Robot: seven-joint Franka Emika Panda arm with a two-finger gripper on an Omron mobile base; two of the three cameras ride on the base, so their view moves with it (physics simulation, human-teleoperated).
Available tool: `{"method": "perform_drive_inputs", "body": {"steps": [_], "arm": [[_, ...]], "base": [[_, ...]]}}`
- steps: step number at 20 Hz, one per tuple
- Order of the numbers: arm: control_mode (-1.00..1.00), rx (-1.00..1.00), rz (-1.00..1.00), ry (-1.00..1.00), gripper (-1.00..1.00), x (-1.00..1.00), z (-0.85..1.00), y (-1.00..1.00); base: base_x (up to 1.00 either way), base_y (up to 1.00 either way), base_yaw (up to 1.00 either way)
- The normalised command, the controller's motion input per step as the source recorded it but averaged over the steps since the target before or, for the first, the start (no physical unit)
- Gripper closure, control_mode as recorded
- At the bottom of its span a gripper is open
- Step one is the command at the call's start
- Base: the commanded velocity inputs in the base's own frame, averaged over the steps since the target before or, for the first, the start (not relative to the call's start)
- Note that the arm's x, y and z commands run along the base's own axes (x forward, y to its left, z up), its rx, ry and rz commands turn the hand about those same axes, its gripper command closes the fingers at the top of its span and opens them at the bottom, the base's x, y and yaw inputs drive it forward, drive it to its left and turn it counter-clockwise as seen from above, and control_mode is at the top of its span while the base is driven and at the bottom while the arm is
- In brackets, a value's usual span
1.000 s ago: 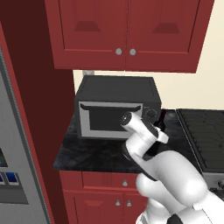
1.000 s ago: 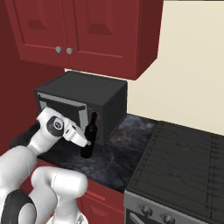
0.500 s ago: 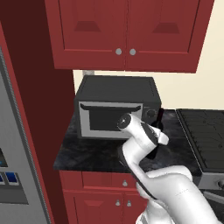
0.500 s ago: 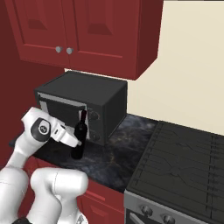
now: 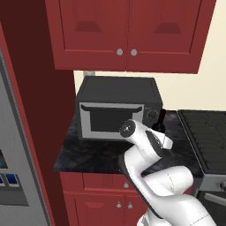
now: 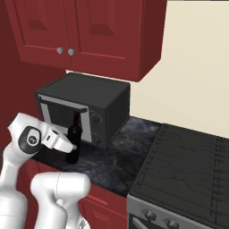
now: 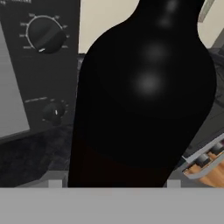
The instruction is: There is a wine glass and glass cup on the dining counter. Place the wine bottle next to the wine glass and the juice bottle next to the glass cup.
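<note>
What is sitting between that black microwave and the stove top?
The wine bottle is held upright there, in front of the microwave's knob side, with the gripper at its body. From it to the stove the counter is bare, as the right base view shows.

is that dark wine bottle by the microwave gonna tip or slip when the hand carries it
Probably tippy: the wine bottle is tall and slim on a narrow base, so a nudge near the neck could topple it. Its glossy surface, with highlights in the hand view, suggests a slippery hold. The hand sits around its body, which should help.
</note>
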Motion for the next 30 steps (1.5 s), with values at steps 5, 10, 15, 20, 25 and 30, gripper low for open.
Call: {"method": "perform_drive_inputs", "body": {"steps": [5, 10, 15, 20, 25, 30], "arm": [[-1.0, 0.01, 0.04, 0.0, 1.0, -0.22, 0.35, 0.16], [-1.0, 0.01, 0.02, 0.0, 1.0, -0.24, 0.31, 0.18], [-1.0, 0.0, 0.0, -0.03, 1.0, -0.1, 0.06, 0.05], [1.0, 0.0, 0.0, 0.0, 1.0, 0.0, 0.0, 0.0], [1.0, 0.0, 0.0, 0.0, 1.0, 0.0, 0.0, 0.0], [1.0, 0.0, 0.0, 0.0, 1.0, 0.0, 0.0, 0.0]], "base": [[0.0, 0.0, 0.0], [0.0, 0.0, 0.0], [0.0, 0.0, 0.0], [-0.01, 0.0, 0.0], [-0.44, 0.32, 0.12], [-0.29, 0.48, 0.51]]}}
